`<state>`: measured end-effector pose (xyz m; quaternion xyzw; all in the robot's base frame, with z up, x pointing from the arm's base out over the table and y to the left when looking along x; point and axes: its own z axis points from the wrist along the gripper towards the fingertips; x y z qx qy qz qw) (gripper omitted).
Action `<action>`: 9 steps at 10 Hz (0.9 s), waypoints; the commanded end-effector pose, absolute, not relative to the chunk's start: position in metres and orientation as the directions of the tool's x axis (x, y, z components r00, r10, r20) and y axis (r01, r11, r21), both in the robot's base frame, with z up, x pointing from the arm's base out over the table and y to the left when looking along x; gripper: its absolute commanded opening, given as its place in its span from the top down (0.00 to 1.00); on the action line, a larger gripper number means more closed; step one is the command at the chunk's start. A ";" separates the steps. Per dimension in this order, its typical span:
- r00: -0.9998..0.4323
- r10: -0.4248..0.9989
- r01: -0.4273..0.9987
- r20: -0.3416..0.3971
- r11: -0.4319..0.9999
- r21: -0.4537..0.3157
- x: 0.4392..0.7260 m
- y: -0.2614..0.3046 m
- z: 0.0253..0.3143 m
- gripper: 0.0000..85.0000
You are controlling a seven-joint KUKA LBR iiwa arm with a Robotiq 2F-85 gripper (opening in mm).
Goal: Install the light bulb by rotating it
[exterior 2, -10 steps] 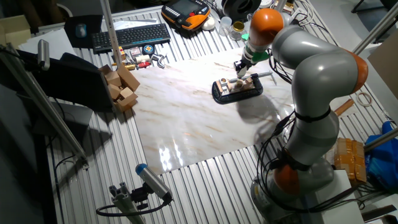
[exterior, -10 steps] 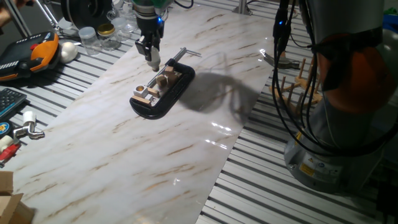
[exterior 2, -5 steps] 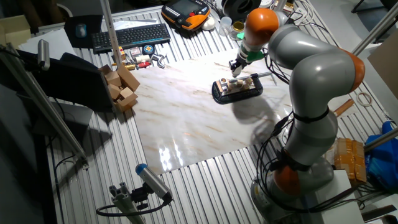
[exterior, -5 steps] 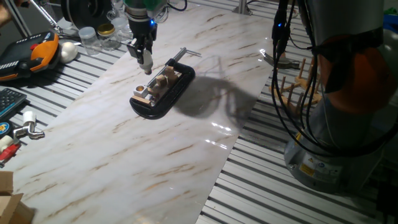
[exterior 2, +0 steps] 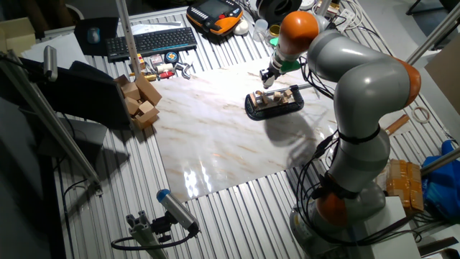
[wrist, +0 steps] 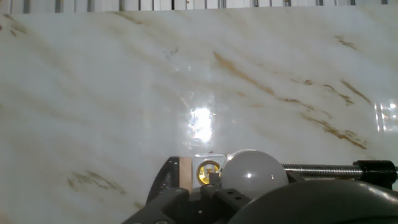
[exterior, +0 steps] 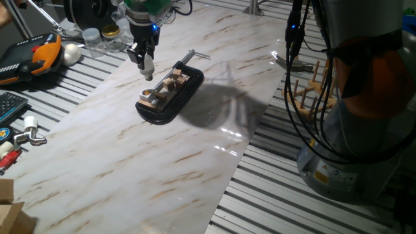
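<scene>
My gripper (exterior: 147, 67) hangs well above the marble board, left of the black clamp's (exterior: 172, 97) far end, and is shut on the small white light bulb (exterior: 149, 70). In the other fixed view the gripper (exterior 2: 267, 80) is beside the clamp's (exterior 2: 275, 105) upper left corner. In the hand view the frosted bulb (wrist: 252, 175) fills the bottom centre between dark fingers. Beside it a brass socket (wrist: 208, 172) sits in a white block held by the clamp. The clamp's threaded screw (wrist: 320, 167) runs off to the right.
An orange pendant (exterior: 40, 53), a white egg-shaped ball (exterior: 70, 53) and clear jars (exterior: 101, 39) stand at the back left. A wooden peg rack (exterior: 317, 84) and hanging cables are at the right. Wooden blocks (exterior 2: 140, 101) and a keyboard (exterior 2: 151, 42) lie beyond the board.
The gripper has carried the bulb to the left, away from the wooden blocks in the clamp. The clamp has not moved.
</scene>
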<state>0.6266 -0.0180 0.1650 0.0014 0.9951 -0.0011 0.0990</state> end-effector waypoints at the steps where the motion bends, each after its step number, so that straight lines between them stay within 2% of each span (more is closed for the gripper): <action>1: -0.979 0.003 0.004 -0.202 1.000 -0.002 0.626 -0.017 0.164 1.00; 9: -0.978 0.014 0.013 -0.206 1.000 0.006 0.626 -0.007 0.155 1.00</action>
